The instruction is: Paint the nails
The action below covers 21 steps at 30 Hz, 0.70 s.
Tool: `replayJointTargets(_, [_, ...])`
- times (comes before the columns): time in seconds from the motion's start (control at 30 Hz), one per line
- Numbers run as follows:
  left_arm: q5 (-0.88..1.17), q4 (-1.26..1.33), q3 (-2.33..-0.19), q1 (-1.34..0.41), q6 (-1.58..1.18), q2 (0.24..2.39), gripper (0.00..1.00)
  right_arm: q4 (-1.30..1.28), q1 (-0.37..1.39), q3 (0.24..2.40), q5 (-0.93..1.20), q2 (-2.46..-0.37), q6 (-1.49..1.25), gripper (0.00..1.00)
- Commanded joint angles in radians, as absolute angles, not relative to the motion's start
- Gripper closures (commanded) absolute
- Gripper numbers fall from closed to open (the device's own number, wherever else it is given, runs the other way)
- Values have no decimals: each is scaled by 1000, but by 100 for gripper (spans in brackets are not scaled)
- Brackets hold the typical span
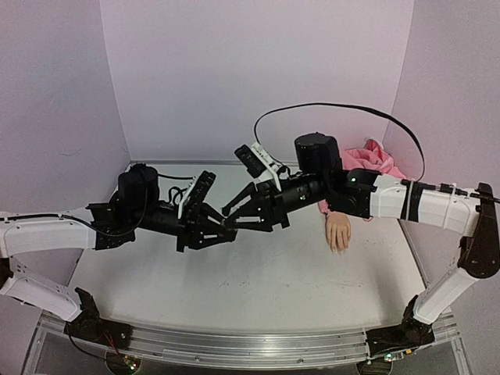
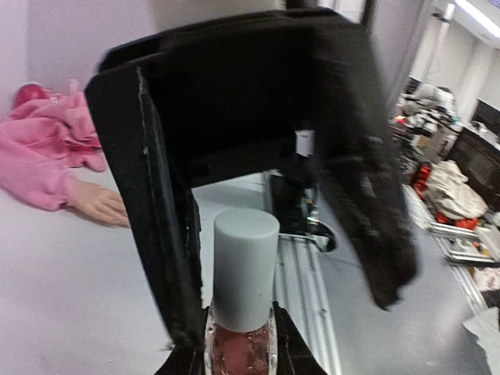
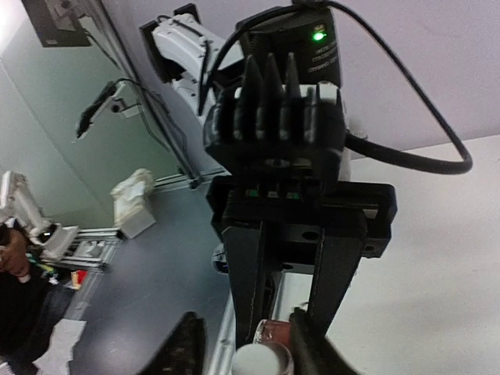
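Looks like the uncapping step: left pincer point(image 2: 238, 353) clamped on the polish bottle point(image 2: 238, 348), right pincer point(image 3: 258, 351) part open astride its white cap point(image 2: 245, 266), needing to close and twist; the nails point(image 1: 340, 248) lie well apart on the surface point(image 1: 258, 289)

A small glass bottle point(image 2: 241, 348) of pinkish-brown polish wears a tall pale cap point(image 2: 245, 266), a crumpled pink garment point(image 1: 375, 158) lies at the far right of the white counter point(image 1: 258, 289) beneath lilac walls point(image 1: 258, 70), and an aluminium rail point(image 1: 234, 345) runs along the counter's near edge.
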<state>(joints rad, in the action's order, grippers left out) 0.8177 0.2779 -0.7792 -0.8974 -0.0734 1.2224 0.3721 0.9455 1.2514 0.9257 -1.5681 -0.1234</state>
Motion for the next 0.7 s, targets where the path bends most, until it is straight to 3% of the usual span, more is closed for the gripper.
replayJointTargets(0.0, [413,335,-758,-896,-3,1155,100,388,966,1245,554,-1482,-200,31])
replayJointTargets(0.07, [302,332,-737,-897,32,1143,100,368,966,1249,429,-1479,-259,25])
replayJointTargets(0.23, [169,328,-717,-903,72,1133,100,343,968,1267,275,-1498,-443,21])
replayJointTargets(0.4, [70,328,-709,-904,77,1142,100,331,974,1326,235,-1567,-563,37])
replayJointTargets(0.67, [45,330,-700,-905,75,1147,100,310,995,1439,209,-1690,-617,44])
